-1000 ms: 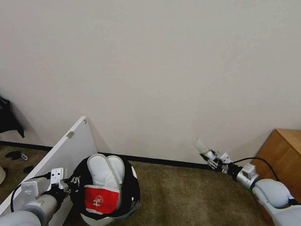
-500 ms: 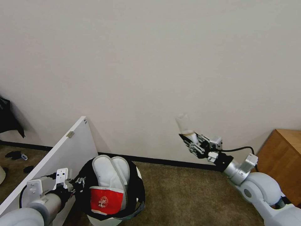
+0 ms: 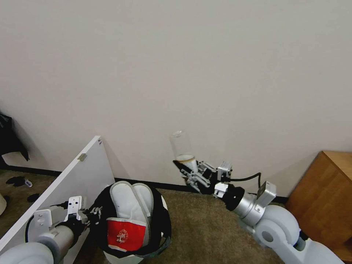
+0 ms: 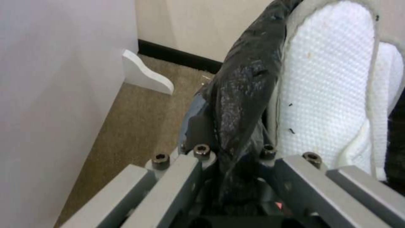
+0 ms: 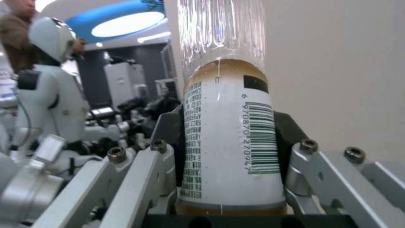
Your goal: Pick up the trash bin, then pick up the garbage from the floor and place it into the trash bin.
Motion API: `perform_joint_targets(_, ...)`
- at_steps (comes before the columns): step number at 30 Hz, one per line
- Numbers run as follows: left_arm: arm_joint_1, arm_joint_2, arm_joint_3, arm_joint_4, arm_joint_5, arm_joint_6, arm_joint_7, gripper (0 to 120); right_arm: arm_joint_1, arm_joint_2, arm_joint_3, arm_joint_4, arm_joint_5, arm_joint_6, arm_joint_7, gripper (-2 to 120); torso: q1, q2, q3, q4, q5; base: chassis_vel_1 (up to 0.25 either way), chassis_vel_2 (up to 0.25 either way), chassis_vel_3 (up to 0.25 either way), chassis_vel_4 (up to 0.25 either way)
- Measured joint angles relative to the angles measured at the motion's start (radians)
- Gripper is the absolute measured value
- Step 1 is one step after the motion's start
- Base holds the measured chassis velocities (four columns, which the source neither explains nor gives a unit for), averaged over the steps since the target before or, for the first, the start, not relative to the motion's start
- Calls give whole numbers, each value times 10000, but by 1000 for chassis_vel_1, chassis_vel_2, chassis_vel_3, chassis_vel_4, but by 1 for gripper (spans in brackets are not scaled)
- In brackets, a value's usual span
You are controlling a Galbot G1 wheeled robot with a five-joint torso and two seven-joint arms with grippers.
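Plain pale wall (image 3: pixel 183 66) behind everything, black baseboard along its foot. Beige-brown floor (image 3: pixel 205 227) below the wall. White board (image 3: pixel 69 179) leaning at a slant just left of the bin. Wooden cabinet (image 3: pixel 326 198) well right of the bin, by the wall.

Bin (image 3: pixel 134 220) at lower centre-left, held off the floor, black bag (image 4: pixel 240 95) folded over its rim. Two white slippers (image 3: pixel 128 200) standing upright inside the bin, poking above the rim. Red-and-white toe cover on the front slipper, inside the bin.

Left gripper (image 3: pixel 90 216) at the bin's left rim, fingers pressed together on the bag-covered rim; in the left wrist view, black plastic pinched between the metal fingers (image 4: pixel 185 177), slipper sole just beside them.

Right arm reaching from the right, toward the wall, right of the bin and higher than its rim. Right gripper (image 3: pixel 189 172) pinching a bottle (image 3: pixel 182 148) near its base, bottle tilted slightly, clear upper part pointing up. In the right wrist view, fingers (image 5: pixel 152 171) clamped on both sides of the bottle's white label, barcode facing the camera, brownish liquid at the label's top edge and at the base.

Small dark items (image 3: pixel 20 181) on the floor far left of the bin, too small to tell.
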Motion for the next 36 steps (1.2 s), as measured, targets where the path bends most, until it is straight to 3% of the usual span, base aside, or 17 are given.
perform_joint_targets(17,10,-54,-4,-97,16,0,-21,4,1733,719,-2570,-402,733,68,159,33,0,0,0,1,0,0,0,0,0)
perform_joint_targets(36,187,30,-26,-280,-438,0,-340,4,2165,1305,-3946,-1073,750,117,410,33,1,0,0,0,0,0,0,0,0)
